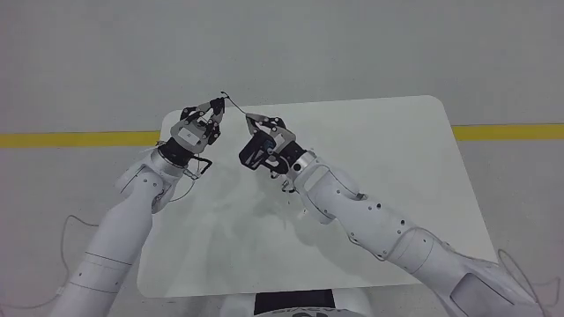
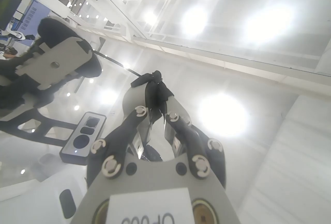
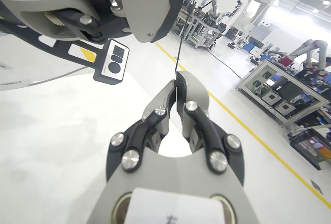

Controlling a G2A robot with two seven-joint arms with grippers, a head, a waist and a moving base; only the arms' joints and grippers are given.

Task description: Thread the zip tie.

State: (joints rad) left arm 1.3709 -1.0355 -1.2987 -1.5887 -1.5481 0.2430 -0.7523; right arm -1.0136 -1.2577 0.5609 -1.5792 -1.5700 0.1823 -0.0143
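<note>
From above, my left pincer [image 1: 218, 105] and right pincer [image 1: 249, 120] sit close together over the bench's [image 1: 397, 185] far left corner. The zip tie [image 1: 234, 104] shows as a thin black line strung between their tips, off the surface.

At my left wrist, the left pincer [image 2: 155, 83] is clamped on one dark end of the tie [image 2: 116, 62], whose strap stretches straight to the right pincer [image 2: 77, 59].

At my right wrist, the right pincer [image 3: 176, 86] is pinched tight on the strap [image 3: 182, 36], which rises past the left pincer [image 3: 155, 2].
</note>
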